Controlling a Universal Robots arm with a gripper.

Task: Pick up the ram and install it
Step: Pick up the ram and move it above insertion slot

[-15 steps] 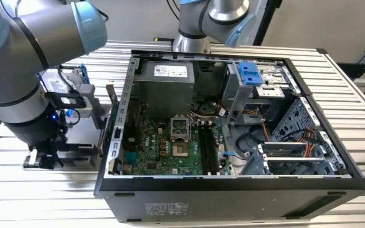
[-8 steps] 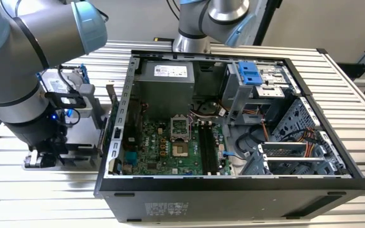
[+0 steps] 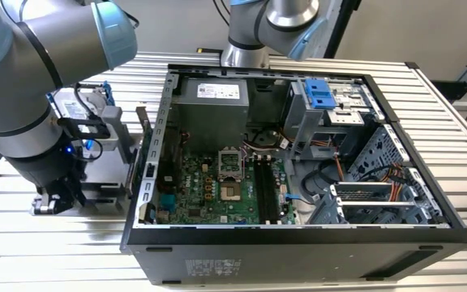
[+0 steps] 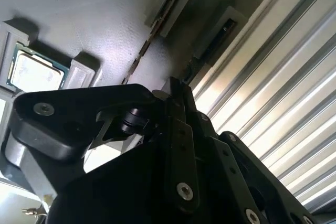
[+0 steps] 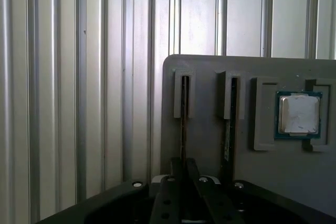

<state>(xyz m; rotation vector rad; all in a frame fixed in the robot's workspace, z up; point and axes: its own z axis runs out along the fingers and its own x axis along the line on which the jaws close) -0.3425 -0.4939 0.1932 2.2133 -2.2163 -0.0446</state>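
Standing on its long edge in a holder slot beside one corner of the grey tray (image 5: 205,145), the ram (image 5: 184,124) is seen in both wrist views; in the second wrist view the same ram (image 4: 212,43) is located in the slot closest to the tray's edge. The pincer (image 5: 184,169) is positioned directly over this stick. Its fingers (image 5: 176,182) are drawn almost together, and the thin upper edge of the ram is enclosed between them. The ram is shown seated in its slot on the tray.

A second memory stick (image 5: 229,124) is held upright in the neighbouring slot, parallel to the first and apart from it. A square silver processor (image 5: 298,114) is laid flat in a recess further along the tray, on the far side of the second stick from the ram.

In the exterior view, the pincer (image 3: 53,204) is lowered over the tray (image 3: 104,182), which is placed on the ribbed metal surface (image 3: 452,121) at the exterior view's left of the open computer case (image 3: 298,243). A hard drive in a blue frame (image 3: 79,106) is stood at the tray's far edge. The motherboard (image 3: 217,188) is exposed inside the case.
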